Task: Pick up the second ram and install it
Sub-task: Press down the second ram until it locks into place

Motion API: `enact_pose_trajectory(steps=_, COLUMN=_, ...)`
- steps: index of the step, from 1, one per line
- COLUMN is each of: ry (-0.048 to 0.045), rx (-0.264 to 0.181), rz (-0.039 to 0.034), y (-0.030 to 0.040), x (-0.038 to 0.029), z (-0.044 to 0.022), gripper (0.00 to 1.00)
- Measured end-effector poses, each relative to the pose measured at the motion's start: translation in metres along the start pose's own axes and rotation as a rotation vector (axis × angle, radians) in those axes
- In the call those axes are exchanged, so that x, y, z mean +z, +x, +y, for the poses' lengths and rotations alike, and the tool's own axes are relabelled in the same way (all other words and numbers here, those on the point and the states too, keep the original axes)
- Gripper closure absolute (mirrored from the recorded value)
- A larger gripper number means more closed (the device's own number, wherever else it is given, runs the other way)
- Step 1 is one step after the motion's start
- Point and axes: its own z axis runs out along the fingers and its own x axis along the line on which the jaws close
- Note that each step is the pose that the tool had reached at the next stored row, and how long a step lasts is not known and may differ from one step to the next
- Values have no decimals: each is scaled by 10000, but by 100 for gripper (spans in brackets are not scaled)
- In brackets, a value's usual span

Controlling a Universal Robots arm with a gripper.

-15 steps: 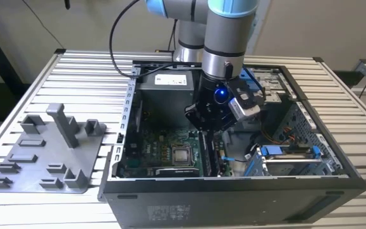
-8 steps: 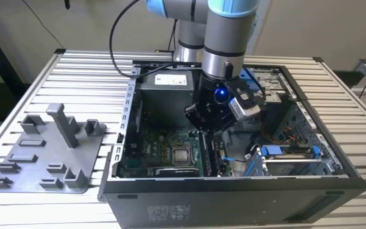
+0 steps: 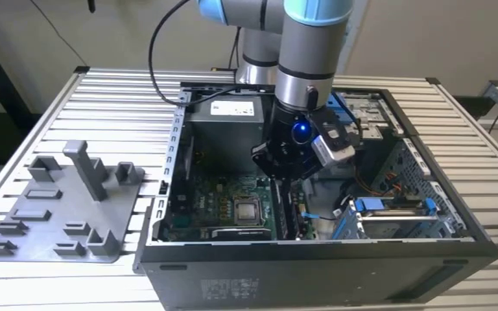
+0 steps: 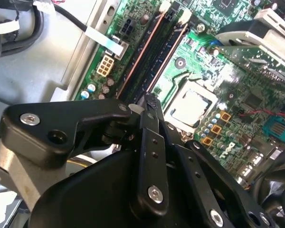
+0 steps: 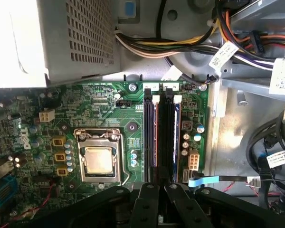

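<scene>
**Kid:** Black arms fill the front. Are those yours?

**Me:** Yes. They are the arms of my pincer (image 4: 145, 104). Its two fingers (image 4: 150, 142) are pressed together at the tip, with nothing between them that I can see.

**Kid:** Where is your pincer?

**Me:** It hangs inside the open computer case (image 3: 318, 265), low over the green motherboard (image 5: 99, 104). You can see it from outside too (image 3: 288, 178).

**Kid:** Where is the second ram?

**Me:** Two long dark sticks stand side by side in their slots, and they run straight away from my pincer tip (image 5: 159, 187). The second ram (image 5: 150, 137) looks like the one lined up with my tip, on the side of the shiny square processor (image 5: 99, 159). I cannot tell if my tip touches it, or if it is pushed all the way in.

**Kid:** What else is near?

**Me:** Past the far ends of the sticks there is a bunch of coloured wires (image 5: 180, 47) and a grey box with little holes (image 5: 76, 33). Well away from my pincer, outside the case, a grey plastic holder (image 3: 67, 214) lies on the bench (image 3: 119, 97).
</scene>
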Motion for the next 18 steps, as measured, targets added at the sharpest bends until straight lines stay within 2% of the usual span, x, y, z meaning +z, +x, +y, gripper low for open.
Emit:
enact_pose_trajectory(steps=4, ry=-221, rx=-8, rz=37, y=-3, x=18, z=-96, gripper=89)
enact_pose_trajectory(steps=8, ry=-482, rx=-15, rz=75, y=-6, x=34, z=-188, gripper=89)
enact_pose_trajectory(steps=11, ry=-547, rx=-20, rz=101, y=-8, x=41, z=-230, gripper=89)
enact_pose_trajectory(steps=12, ry=-619, rx=-22, rz=102, y=-8, x=43, z=-235, gripper=89)
enact_pose_trajectory(steps=13, ry=-749, rx=-35, rz=105, y=-8, x=42, z=-236, gripper=89)
enact_pose_trajectory(steps=16, ry=-1285, rx=-93, rz=110, y=-9, x=44, z=-237, gripper=89)
enact_pose_trajectory(steps=17, ry=-1412, rx=-97, rz=114, y=-8, x=45, z=-239, gripper=89)
enact_pose_trajectory(steps=18, ry=-1412, rx=-96, rz=113, y=-8, x=44, z=-239, gripper=89)
